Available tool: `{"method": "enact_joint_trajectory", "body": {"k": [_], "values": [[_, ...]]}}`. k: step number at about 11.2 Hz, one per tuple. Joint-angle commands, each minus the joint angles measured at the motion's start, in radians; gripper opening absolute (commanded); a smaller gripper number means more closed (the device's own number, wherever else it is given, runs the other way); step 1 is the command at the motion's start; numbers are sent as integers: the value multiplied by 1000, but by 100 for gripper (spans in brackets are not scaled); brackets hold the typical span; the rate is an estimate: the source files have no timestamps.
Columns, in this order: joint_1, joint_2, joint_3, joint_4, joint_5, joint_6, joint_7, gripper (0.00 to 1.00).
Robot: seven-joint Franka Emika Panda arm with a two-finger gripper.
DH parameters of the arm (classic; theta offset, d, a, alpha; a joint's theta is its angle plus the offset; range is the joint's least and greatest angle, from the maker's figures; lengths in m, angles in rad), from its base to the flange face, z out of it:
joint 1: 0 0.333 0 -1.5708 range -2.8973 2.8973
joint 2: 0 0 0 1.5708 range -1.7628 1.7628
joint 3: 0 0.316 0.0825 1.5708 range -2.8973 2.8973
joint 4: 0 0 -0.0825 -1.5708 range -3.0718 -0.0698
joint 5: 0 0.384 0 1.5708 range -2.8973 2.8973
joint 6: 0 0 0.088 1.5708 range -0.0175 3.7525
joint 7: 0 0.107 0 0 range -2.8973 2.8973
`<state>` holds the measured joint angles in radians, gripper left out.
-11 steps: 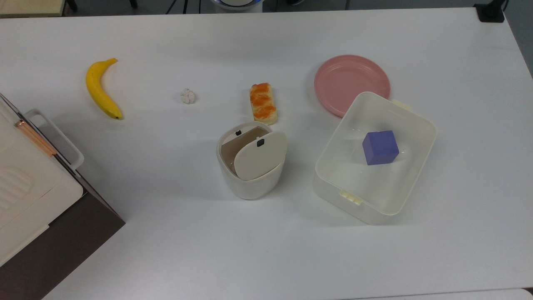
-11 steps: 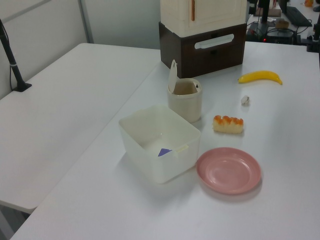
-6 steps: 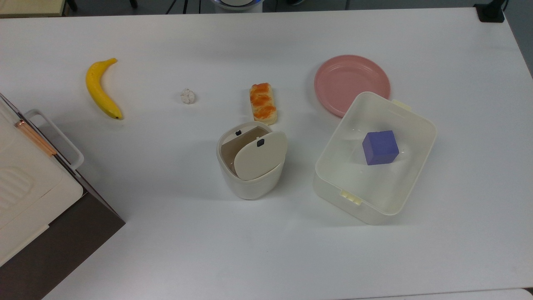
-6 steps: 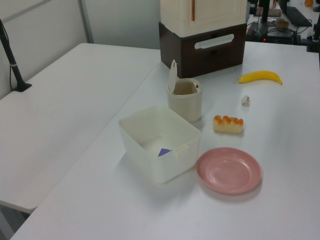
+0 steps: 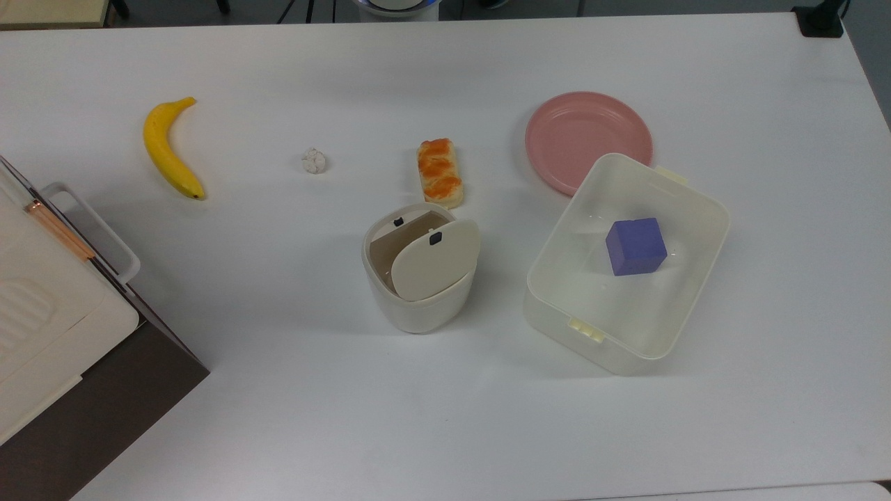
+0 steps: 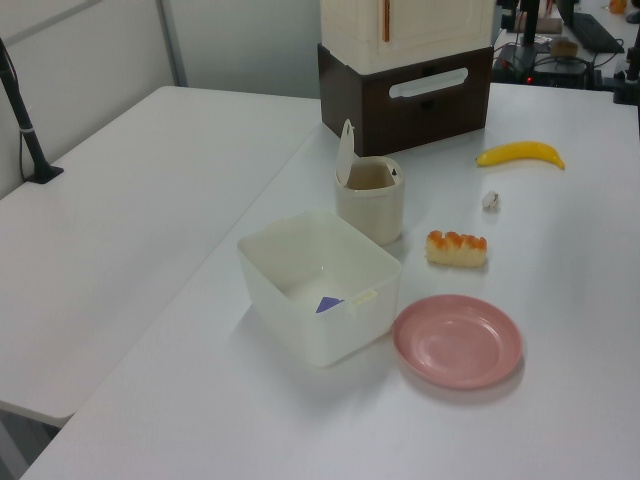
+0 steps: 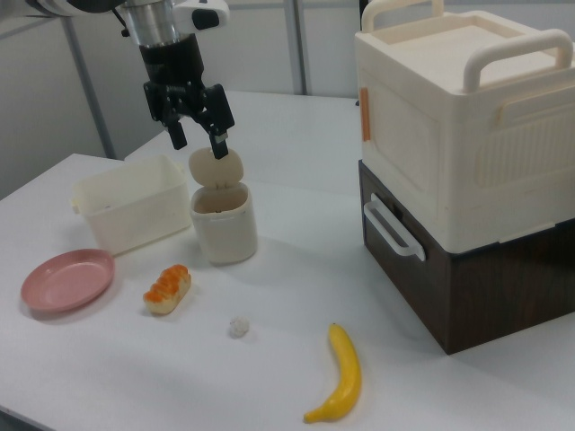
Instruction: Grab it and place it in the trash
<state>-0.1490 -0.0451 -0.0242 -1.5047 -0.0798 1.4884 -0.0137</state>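
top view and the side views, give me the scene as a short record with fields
target: paper wad, loose on the table, between banana and bread slice
bin: trash bin, lid tilted open
gripper: gripper open, holding nothing, raised in the air in the right view
container: rectangular container holding a purple cube
plate: pink plate, nothing on it
progress: wad not yet picked up
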Motion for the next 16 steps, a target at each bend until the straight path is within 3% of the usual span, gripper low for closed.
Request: {"method": "enact_joint_trajectory", "body": {"k": [1,16], "values": [[14,-4,-3,1,-25,-30,-12,97],[16,-9,-3,-6,-17,-34,-12,100]]}}
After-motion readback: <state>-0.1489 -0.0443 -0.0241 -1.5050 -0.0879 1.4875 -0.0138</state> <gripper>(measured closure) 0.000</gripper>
